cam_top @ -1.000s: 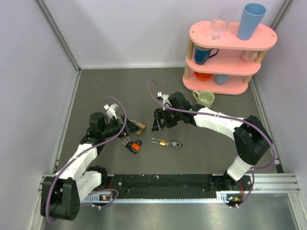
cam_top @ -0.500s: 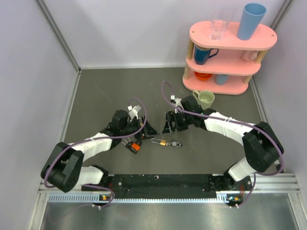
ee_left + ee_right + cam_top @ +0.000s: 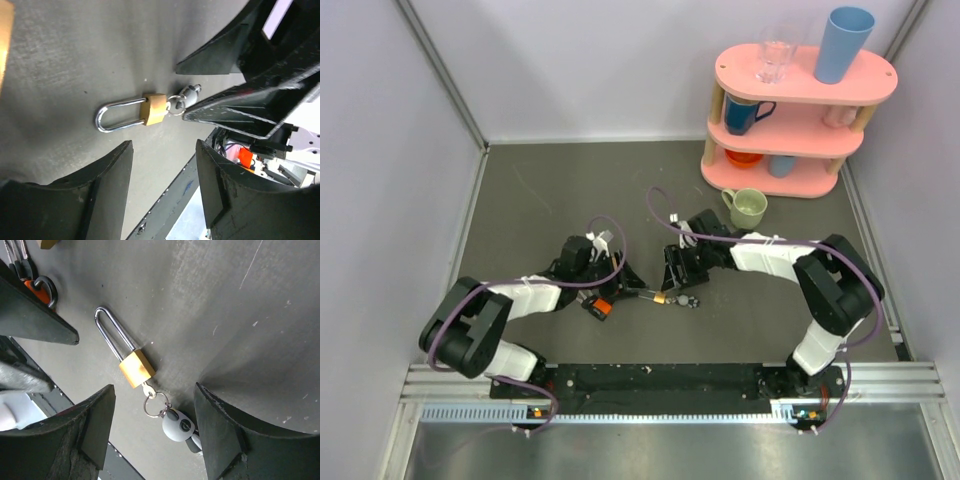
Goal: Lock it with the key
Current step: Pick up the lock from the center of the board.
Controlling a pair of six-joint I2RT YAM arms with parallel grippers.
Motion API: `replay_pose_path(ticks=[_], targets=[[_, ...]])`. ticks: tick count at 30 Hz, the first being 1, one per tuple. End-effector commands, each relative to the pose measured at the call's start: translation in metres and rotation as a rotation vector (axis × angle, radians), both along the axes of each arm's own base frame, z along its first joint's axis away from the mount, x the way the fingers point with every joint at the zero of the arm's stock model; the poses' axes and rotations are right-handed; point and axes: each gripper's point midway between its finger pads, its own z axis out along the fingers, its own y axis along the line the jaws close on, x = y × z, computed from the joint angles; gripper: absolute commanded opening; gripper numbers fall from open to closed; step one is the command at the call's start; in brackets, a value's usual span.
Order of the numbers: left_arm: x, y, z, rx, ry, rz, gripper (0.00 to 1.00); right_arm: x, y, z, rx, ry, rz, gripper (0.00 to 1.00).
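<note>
The key is in the bottom of a tiny brass padlock in the middle of the right wrist view, on the ring with a panda charm. No gripper holds it. My right gripper is open and low over the tiny brass padlock, its fingers on either side of the ring and panda charm. My left gripper is open and empty, pointing at the same tiny padlock from the left.
A large brass padlock shows only as an edge near my left arm. A pink three-tier shelf with cups and a glass stands at the back right. A green mug sits in front of it.
My left gripper has swung right, from by the large brass padlock to beside the tiny padlock. My right gripper has moved nearer and down over the tiny padlock. Both stay open.
</note>
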Motion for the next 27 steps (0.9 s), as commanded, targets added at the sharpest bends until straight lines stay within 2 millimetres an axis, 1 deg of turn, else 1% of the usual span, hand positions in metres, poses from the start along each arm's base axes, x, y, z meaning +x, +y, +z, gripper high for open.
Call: replay_pose_path(ticks=[1,6,12,15,17,19,23,25,26,27], targets=[[0.008,-0.003,-0.006,0.001,-0.025,0.007,0.56,-0.002,0.011,0.007,0.039,-0.021,0.048,0.62],[0.011,-0.003,-0.021,0.025,0.003,0.006,0.54,-0.025,0.023,0.005,0.044,0.012,0.1,0.61],[0.018,-0.008,-0.028,0.029,0.005,-0.002,0.53,-0.047,0.047,0.008,0.08,0.041,0.142,0.6],[0.023,-0.012,-0.029,0.03,0.005,-0.02,0.52,-0.048,0.055,0.012,0.111,0.034,0.13,0.6],[0.026,-0.016,-0.026,0.019,-0.001,-0.036,0.53,-0.045,0.059,0.015,0.133,0.027,0.114,0.6],[0.026,-0.021,-0.021,-0.002,-0.013,-0.063,0.53,-0.042,0.063,0.019,0.15,0.018,0.105,0.6],[0.033,-0.032,-0.005,-0.03,-0.067,-0.104,0.53,-0.04,0.071,0.027,0.195,0.029,0.096,0.6],[0.033,-0.029,-0.004,-0.009,-0.059,-0.102,0.53,-0.037,0.072,0.03,0.196,0.017,0.09,0.6],[0.038,-0.029,0.003,0.006,-0.104,-0.098,0.53,-0.034,0.07,0.033,0.19,0.001,0.081,0.6],[0.038,-0.027,0.005,0.017,-0.107,-0.099,0.53,-0.033,0.07,0.036,0.186,-0.011,0.078,0.6]])
